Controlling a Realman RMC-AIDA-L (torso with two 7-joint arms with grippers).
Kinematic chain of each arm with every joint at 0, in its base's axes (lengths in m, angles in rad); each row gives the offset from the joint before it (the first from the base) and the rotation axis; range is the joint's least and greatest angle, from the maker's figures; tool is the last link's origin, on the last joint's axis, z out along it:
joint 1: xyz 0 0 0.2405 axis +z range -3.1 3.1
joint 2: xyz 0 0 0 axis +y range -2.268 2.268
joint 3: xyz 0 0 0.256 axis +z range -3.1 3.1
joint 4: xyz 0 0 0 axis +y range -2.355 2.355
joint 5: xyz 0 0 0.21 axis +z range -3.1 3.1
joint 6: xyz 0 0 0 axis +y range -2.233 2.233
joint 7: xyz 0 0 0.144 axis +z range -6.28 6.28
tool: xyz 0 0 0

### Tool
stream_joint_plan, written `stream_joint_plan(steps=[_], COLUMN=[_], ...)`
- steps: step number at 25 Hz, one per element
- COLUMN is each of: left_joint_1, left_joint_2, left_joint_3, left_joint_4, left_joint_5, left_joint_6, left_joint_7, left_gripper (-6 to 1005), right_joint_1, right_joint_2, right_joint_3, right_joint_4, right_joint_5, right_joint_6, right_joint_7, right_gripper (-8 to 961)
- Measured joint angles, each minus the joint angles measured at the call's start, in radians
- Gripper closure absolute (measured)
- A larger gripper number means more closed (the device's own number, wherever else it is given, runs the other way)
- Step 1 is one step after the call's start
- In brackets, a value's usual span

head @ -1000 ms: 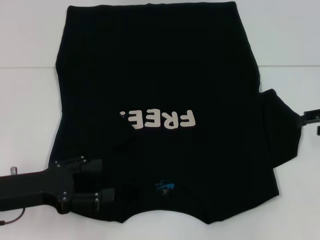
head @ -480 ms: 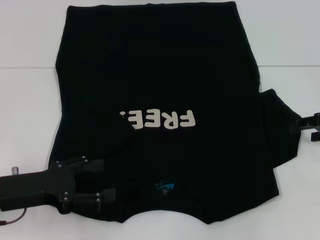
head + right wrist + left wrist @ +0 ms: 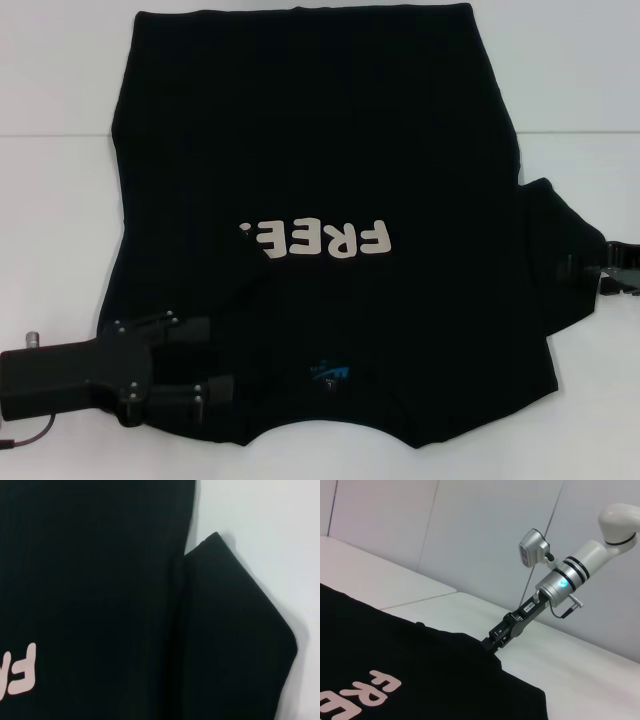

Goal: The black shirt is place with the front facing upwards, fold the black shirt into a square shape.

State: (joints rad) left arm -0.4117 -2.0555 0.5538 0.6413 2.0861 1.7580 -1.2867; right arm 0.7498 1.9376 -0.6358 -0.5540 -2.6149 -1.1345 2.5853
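Black cotton T-shirt (image 3: 320, 190) with off-white "FREE!" letters is lying face-up on the white table (image 3: 50, 200), collar nearest the robot. The left gripper (image 3: 205, 368) is resting jaws-spread over the folded-in left sleeve, while the right gripper (image 3: 612, 270) is reaching the outspread right sleeve, its jaws open.

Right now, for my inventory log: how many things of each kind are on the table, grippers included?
Shirt: 1, black shirt.
Grippers: 2, left gripper at the shirt's near left shoulder, right gripper at the right sleeve edge.
Total: 3.
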Motion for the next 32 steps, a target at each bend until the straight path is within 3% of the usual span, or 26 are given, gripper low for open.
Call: stream_joint_plan(steps=[11,21,26,32], left_joint_1=[-0.003,-0.003,-0.003,-0.004], left_joint_2=[-0.001,-0.002,-0.002,-0.001], left_joint_3=[0.000,0.000,0.000,0.000], left_joint_4=[0.000,0.000,0.000,0.000], left_joint_5=[0.000,0.000,0.000,0.000], left_joint_6=[0.003,0.004,0.005,0.007], left_joint_7=[-0.001,-0.003,-0.003,-0.003], left_gripper=[106,106,106,106], right_joint_1=[0.016,0.014,0.013,0.016], right_joint_2=[0.016,0.017,0.015,0.016], right_joint_3=[0.000,-0.012,-0.018,-0.029], right_joint_4=[0.003,-0.012,-0.017,-0.016], right_joint_5=[0.003,0.004,0.002,0.001], right_joint_6=[0.004,0.022,0.023,0.025], right_joint_7=[-0.013,-0.021,-0.024,-0.026], right_gripper=[178,185,404,586])
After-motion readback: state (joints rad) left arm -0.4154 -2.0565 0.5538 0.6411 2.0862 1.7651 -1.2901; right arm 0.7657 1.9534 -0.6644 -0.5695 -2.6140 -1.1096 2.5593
